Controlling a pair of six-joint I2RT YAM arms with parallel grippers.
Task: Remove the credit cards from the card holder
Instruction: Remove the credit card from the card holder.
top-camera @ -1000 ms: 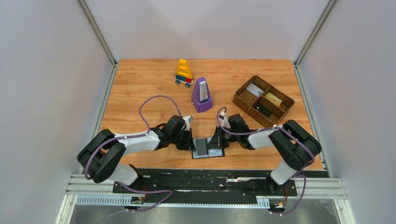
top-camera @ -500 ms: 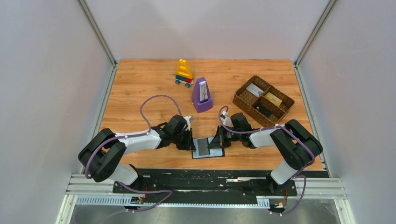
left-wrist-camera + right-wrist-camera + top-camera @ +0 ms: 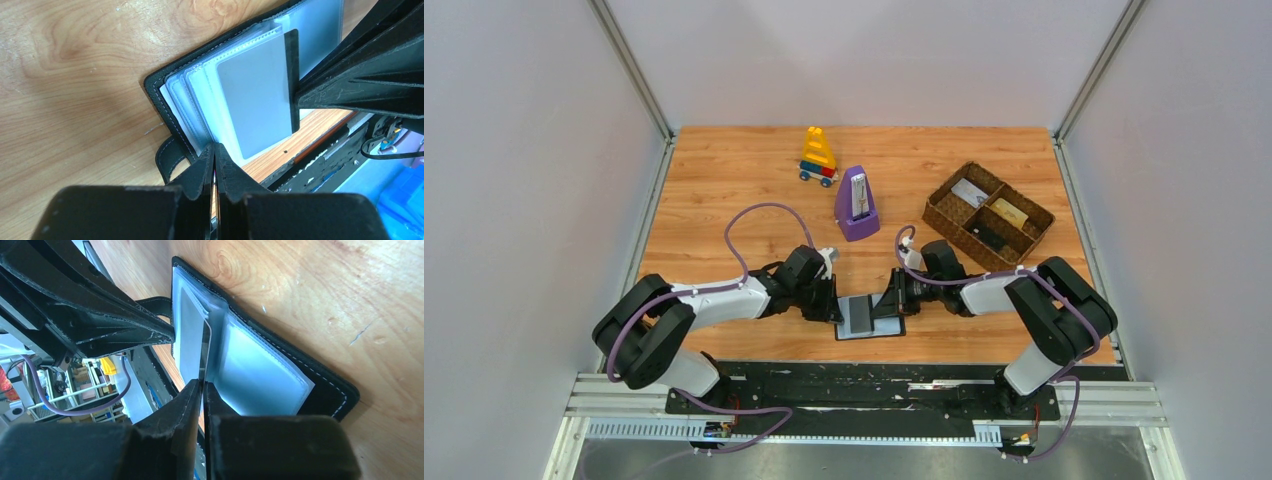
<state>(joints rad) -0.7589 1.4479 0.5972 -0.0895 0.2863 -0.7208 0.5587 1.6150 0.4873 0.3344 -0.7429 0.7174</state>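
Nipping the holder's (image 3: 152, 82) edge, the left pincer (image 3: 215, 150) sits closed while the right pincer (image 3: 201, 383) clamps a grey card (image 3: 255, 95).

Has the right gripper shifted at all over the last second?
Yes, slightly: the right gripper, pinching the credit card, has drawn rightward, toward the woven tray.

The table (image 3: 75, 75) is pale wood grain, smooth with a soft sheen. The card holder (image 3: 153, 85) has a matt black, leather-like rim with pale stitching. Its inner sleeves (image 3: 197, 100) are clear, glossy plastic. The card (image 3: 255, 95) against those sleeves is smooth, matt grey plastic with a dark stripe. The left end effector (image 3: 215, 150) and right end effector (image 3: 202, 385) are matt black plastic, finely ridged. Well beyond the card holder, the tray (image 3: 944, 222) is rough brown weave.
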